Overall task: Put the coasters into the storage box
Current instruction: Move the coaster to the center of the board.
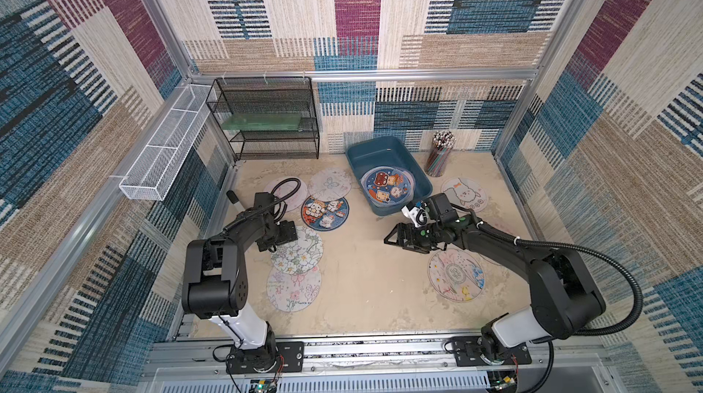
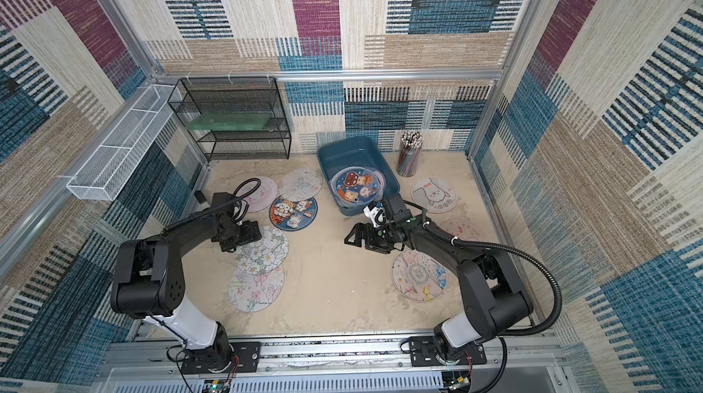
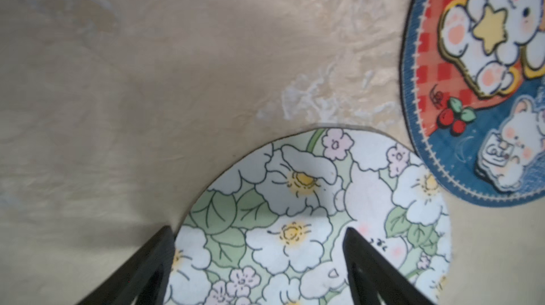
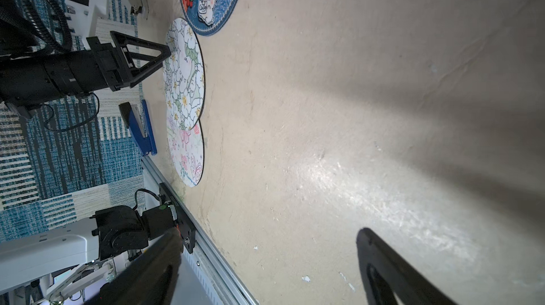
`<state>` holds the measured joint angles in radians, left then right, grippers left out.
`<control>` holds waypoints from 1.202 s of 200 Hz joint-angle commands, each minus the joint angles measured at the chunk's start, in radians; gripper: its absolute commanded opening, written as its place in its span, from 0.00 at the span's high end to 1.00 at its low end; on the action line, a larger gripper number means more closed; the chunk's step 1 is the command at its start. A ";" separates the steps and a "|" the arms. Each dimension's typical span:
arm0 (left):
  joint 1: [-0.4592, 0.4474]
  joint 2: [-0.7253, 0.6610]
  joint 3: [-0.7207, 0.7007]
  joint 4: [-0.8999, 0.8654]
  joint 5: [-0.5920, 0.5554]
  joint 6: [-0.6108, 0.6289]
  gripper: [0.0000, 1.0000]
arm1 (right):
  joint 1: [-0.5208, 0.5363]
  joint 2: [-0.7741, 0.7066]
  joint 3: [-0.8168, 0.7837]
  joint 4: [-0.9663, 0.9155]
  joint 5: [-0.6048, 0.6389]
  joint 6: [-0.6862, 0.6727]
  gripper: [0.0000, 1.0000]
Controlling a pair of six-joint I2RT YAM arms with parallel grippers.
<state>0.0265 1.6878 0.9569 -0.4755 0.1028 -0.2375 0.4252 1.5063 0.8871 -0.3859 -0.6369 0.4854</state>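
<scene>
The storage box (image 1: 355,161) stands at the back of the table (image 1: 361,296), just beside a cup of pencils (image 1: 439,155) and to one side of the black wire rack (image 1: 266,117). Inside it lies a dark blue cartoon coaster (image 1: 387,185), face up, with a paler rim showing beneath it. The other coasters lie flat on the table outside the box. On the left arm's side are a butterfly coaster (image 1: 329,184), a pale pink coaster (image 1: 287,190) partly hidden by the arm's cable, a second dark blue coaster (image 1: 325,213), a white-flower coaster (image 1: 300,252) and, partly under that one, a pink-flower coaster (image 1: 294,290). On the right arm's side are a white animal coaster (image 1: 464,193), a pastel coaster (image 1: 455,275) close by the forearm, and a faint pink coaster (image 2: 462,229) largely covered by the arm. The left gripper (image 3: 259,231) points down over the white-flower coaster with its fingers spread apart and nothing between them. One fingertip (image 3: 159,250) sits at the coaster's edge and the other over its printed face (whether either tip actually touches the mat cannot be settled from these views). The right gripper (image 1: 393,237) is turned on its side above bare table in front of the box, aimed toward the left arm. Its fingers are likewise wide apart and empty, well clear of any coaster. A blue stapler (image 4: 141,129) lies beside the two flower coasters, visible only in the right wrist view.
</scene>
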 commanded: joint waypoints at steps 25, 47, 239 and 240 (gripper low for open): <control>-0.060 -0.012 -0.012 -0.152 0.109 0.033 0.15 | -0.002 0.006 0.009 0.024 -0.017 -0.013 0.05; -0.095 -0.012 0.008 -0.186 0.126 0.035 0.15 | -0.001 0.006 0.010 0.027 -0.017 -0.010 0.05; -0.469 0.128 0.204 -0.292 0.216 -0.100 0.16 | 0.007 0.021 0.019 0.035 -0.007 0.007 0.05; -0.470 0.129 0.205 -0.292 0.216 -0.101 0.16 | 0.007 0.021 0.018 0.035 -0.007 0.007 0.05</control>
<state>-0.4068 1.7874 1.1309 -0.7593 0.2237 -0.2981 0.4309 1.5257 0.8967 -0.3782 -0.6437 0.4931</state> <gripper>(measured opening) 0.843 0.949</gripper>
